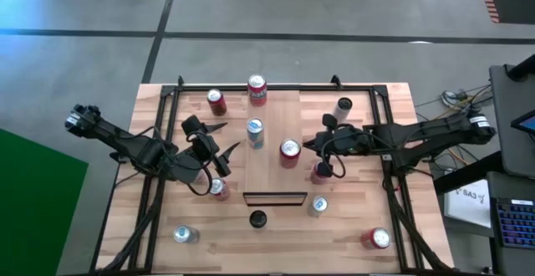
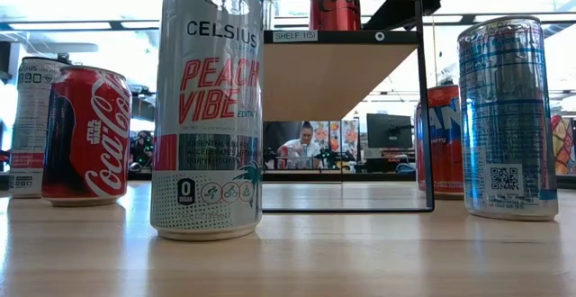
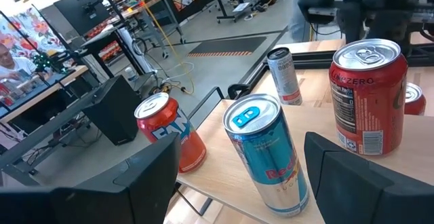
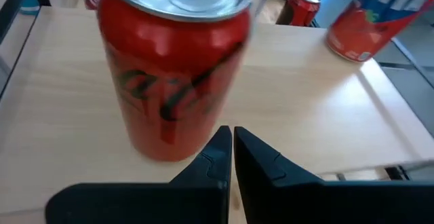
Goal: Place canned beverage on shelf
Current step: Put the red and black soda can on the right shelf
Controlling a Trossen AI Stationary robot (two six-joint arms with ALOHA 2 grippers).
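We list: shelf (image 1: 272,146) carrying three cans. Right claw (image 4: 232,157) clenched empty just beside red cola can (image 4: 175,68), at its three o'clock; left claw (image 1: 224,140) released, seemingly nothing held.

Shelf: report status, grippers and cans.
Right gripper shut, empty, beside red can on shelf. Left gripper open, facing blue can. Fanta can at shelf's far end. Nothing blocking.
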